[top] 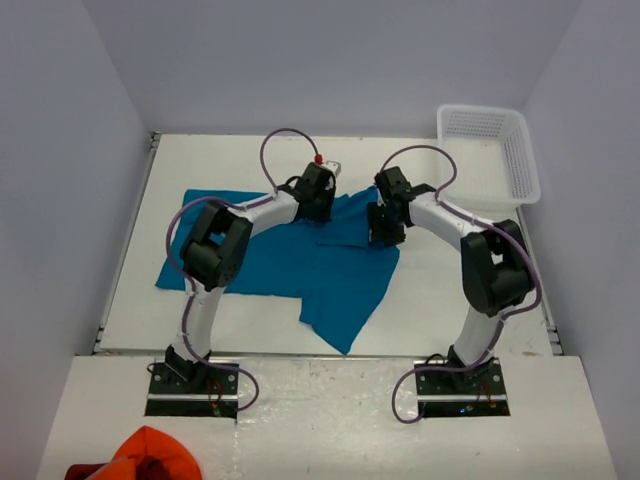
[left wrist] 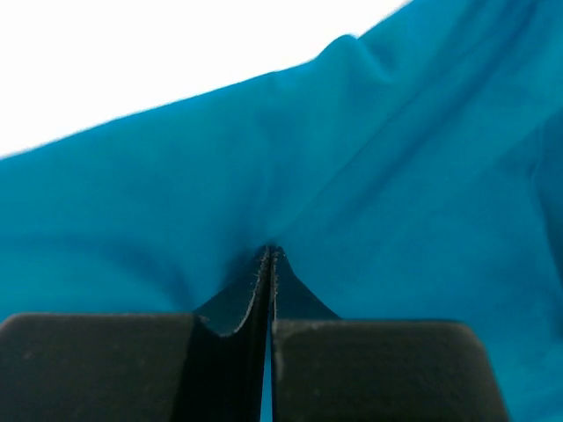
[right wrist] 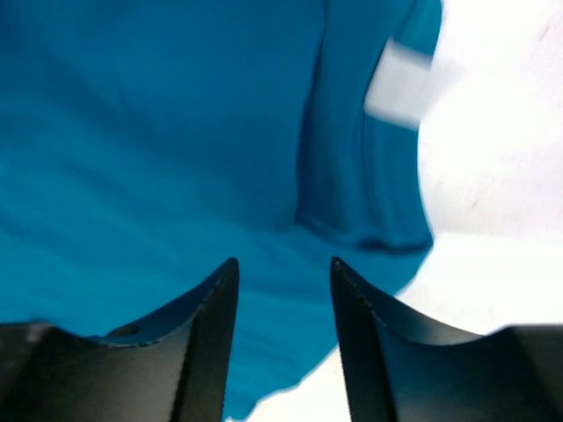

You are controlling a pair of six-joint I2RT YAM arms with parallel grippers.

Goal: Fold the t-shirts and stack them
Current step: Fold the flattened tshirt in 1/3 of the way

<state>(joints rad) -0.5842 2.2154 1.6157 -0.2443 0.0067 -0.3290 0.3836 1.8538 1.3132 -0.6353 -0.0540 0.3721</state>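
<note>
An orange cloth (top: 150,452) is seen bunched at the near left corner, on the ledge in front of the arm bases and apart from everything else. Beyond it, the t-shirt (top: 290,265) is spread flat on the table (top: 440,300), reaching from near the left edge to about the middle, with one pointed flap running down almost to the near edge. The left gripper (top: 318,205) is lowered onto the shirt's far edge, close to the middle of the table. In the left wrist view its fingers (left wrist: 230,312) are pressed together, and a small fold of the blue fabric is pinched at their tips, with creases drawn up towards that spot. Just to the right, the right gripper (top: 385,228) is held over the shirt's far right corner. In the right wrist view its fingers (right wrist: 207,325) are spread with a clear gap between them, and the blue cloth and its edge against the white table are seen below. Whether the tips touch the fabric cannot be told. A white basket (top: 520,165) is set at the far right corner of the table, well apart from the shirt.
</note>
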